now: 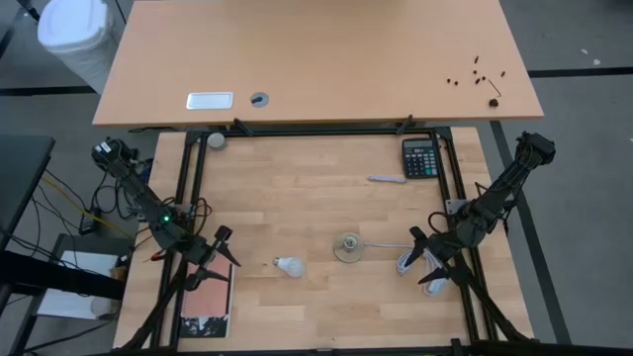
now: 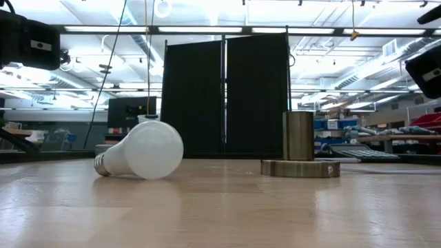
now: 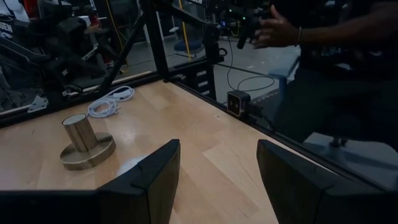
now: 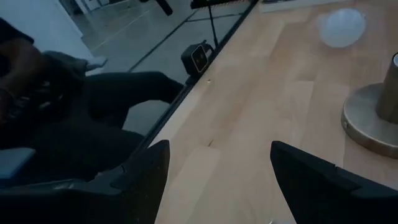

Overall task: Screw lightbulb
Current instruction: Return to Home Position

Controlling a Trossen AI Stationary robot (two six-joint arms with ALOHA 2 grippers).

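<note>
The white lightbulb point(image 1: 289, 265) lies on its side on the wooden table, left of centre near the front; in the low view point(image 2: 141, 151) its grey screw base points left. It also shows in the right wrist view point(image 4: 341, 27). The brass socket point(image 1: 347, 245), a round disc with an upright cylinder, stands right of the bulb and shows in the low view point(image 2: 300, 155) and the left wrist view point(image 3: 85, 144). My left gripper point(image 1: 220, 252) is open at the table's left edge, left of the bulb. My right gripper point(image 1: 427, 259) is open at the right, beside the coiled white cord point(image 1: 407, 261).
A calculator point(image 1: 420, 157) and a pen point(image 1: 387, 179) lie at the far right. A roll of tape point(image 1: 215, 140) sits at the far left corner. A book point(image 1: 207, 301) lies at the front left. A person sits beyond the near edge point(image 3: 348, 74). A small camera point(image 3: 239, 102) sits on that edge.
</note>
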